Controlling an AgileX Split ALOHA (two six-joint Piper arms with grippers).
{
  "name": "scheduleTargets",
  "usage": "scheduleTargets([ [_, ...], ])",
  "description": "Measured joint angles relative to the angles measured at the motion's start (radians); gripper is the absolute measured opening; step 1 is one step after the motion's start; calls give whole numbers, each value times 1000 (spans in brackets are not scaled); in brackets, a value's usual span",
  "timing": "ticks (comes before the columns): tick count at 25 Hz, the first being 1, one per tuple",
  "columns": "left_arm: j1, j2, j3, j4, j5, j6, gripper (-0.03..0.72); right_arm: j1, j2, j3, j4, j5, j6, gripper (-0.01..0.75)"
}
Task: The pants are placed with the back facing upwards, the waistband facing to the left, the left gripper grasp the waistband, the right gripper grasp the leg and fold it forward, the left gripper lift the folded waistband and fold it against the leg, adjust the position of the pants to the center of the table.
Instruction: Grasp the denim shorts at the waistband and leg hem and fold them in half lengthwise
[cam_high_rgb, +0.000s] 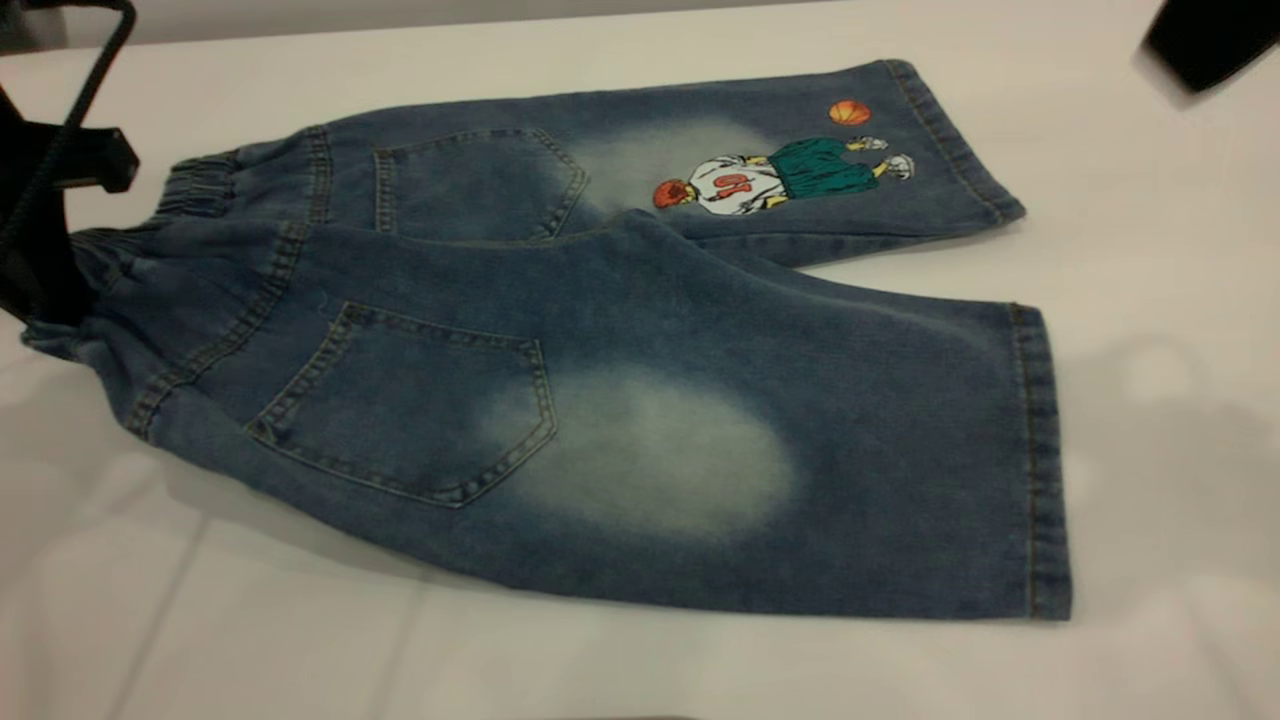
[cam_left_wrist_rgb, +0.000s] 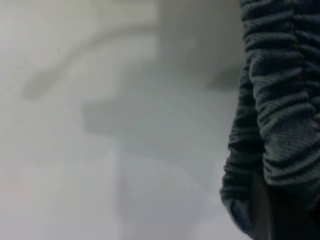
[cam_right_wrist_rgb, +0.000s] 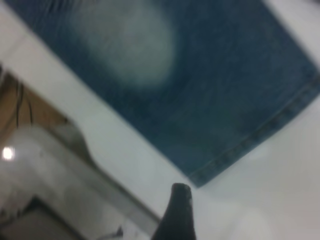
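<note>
The pants (cam_high_rgb: 620, 400) lie flat on the white table (cam_high_rgb: 1150, 400), back up, with the waistband (cam_high_rgb: 195, 185) to the left. The leg (cam_high_rgb: 800, 450) with the whitish oval is nearest; the cartoon leg (cam_high_rgb: 790, 170) lies behind it. My left gripper (cam_high_rgb: 40, 270) sits at the near end of the waistband, shut on the gathered elastic (cam_left_wrist_rgb: 280, 100), which bunches round one dark finger (cam_left_wrist_rgb: 261, 210). My right gripper (cam_high_rgb: 1205, 40) hangs high at the far right, off the cloth. One fingertip (cam_right_wrist_rgb: 180, 195) shows just beyond the leg's hem corner (cam_right_wrist_rgb: 202, 176), with bare table beside it.
Bare tabletop surrounds the shorts on all sides, widest in front (cam_high_rgb: 400, 650) and to the right. The table's edge (cam_right_wrist_rgb: 100, 165) and a floor area beyond it show in the right wrist view.
</note>
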Motion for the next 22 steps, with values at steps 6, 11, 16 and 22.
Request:
scheduleTargets([
  [6,0,0,-6,0,2,2,48,140,81,33,-80,-38,139,592],
  [11,0,0,-7,0,2,3,48,164,87,171,-80,-230,194,592],
  [16,0,0,-7,-3,1,3,48,164,97,309,-58,-391,199,592],
  [22,0,0,-7,-7,1,3,48,164,205,374,-9,-513,165,592],
])
